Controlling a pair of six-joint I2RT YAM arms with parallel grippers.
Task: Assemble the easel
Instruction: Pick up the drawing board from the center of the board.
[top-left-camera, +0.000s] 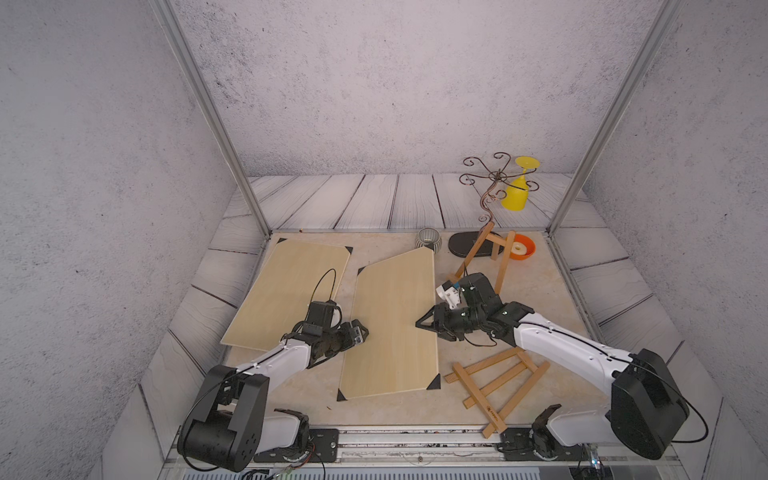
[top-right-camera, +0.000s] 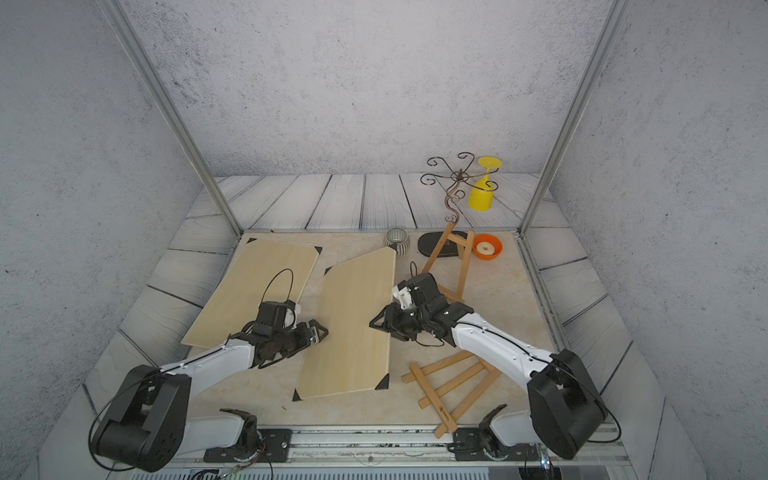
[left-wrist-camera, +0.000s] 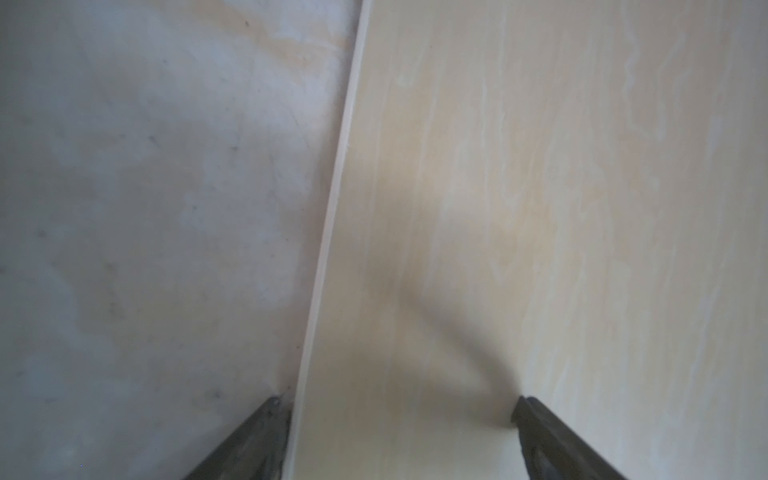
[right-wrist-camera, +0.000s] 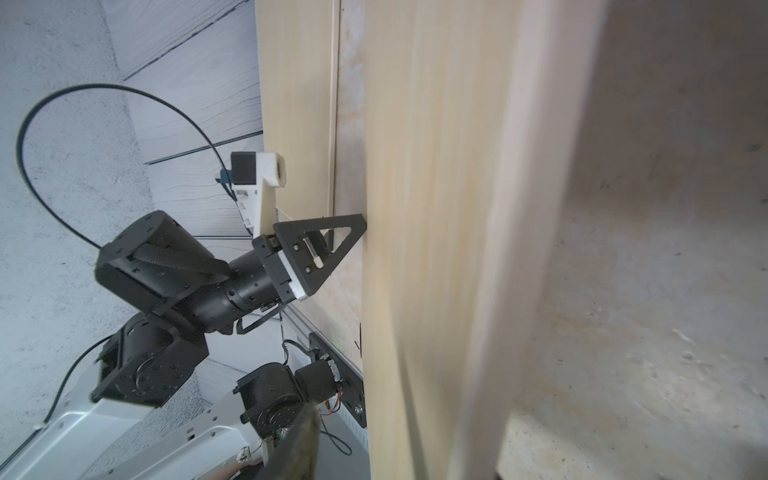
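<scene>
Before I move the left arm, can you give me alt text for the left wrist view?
The left gripper stands open, straddling the long edge of a pale wooden board: one fingertip over the board, the other over the table beside it. Nothing else shows.

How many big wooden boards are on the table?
2. The left board lies toward the back left. The middle board lies beside it, apart and nearer the front. None seem hidden.

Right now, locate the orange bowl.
In both top views the orange bowl sits at the far right corner of the table, right of the black stand base.
</scene>
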